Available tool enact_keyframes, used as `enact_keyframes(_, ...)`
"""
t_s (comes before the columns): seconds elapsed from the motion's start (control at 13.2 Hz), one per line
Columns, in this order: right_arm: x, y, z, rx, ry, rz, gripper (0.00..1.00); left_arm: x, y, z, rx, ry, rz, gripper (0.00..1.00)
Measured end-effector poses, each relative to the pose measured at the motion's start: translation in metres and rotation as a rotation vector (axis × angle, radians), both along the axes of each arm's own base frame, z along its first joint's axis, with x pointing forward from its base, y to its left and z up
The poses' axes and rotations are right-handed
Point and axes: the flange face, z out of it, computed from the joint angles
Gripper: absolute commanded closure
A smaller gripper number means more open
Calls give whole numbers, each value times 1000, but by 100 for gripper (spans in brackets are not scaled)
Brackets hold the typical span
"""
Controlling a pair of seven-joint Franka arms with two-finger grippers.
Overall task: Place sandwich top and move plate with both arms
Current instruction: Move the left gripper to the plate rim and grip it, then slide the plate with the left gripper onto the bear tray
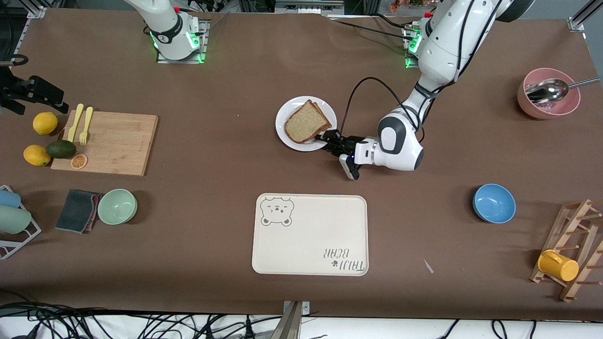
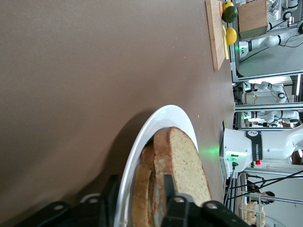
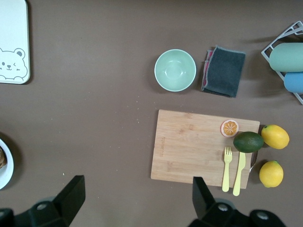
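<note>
One tool point(image 1: 326, 140) astride plate point(image 1: 292, 141) rim.

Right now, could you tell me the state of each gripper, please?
Left gripper: fingers straddling the plate rim, partly closed, grip not confirmed.
Right gripper: open, holding nothing, high over the cutting board.

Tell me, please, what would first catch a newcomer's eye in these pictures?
The white plate at the table's middle, with the sandwich top lying on it, draws the eye first. The left end effector reaches low to the plate's rim, one finger on either side of it. The right end effector waits high over the wooden board, open.
</note>
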Motion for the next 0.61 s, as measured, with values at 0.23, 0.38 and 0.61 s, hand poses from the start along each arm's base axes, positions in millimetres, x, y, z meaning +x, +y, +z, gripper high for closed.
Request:
enact_keyframes(0.23,-1,0,0,0,9,0,0,-2,1,-4,1,-2,-4,77)
enact_keyframes(0.38,-1,0,0,0,10,0,0,-3,2,-5,3,-4,-5,83)
enact_keyframes(0.61,0,0,1,-1,6,0,0,-4,3,-8,7,-2,-4,99)
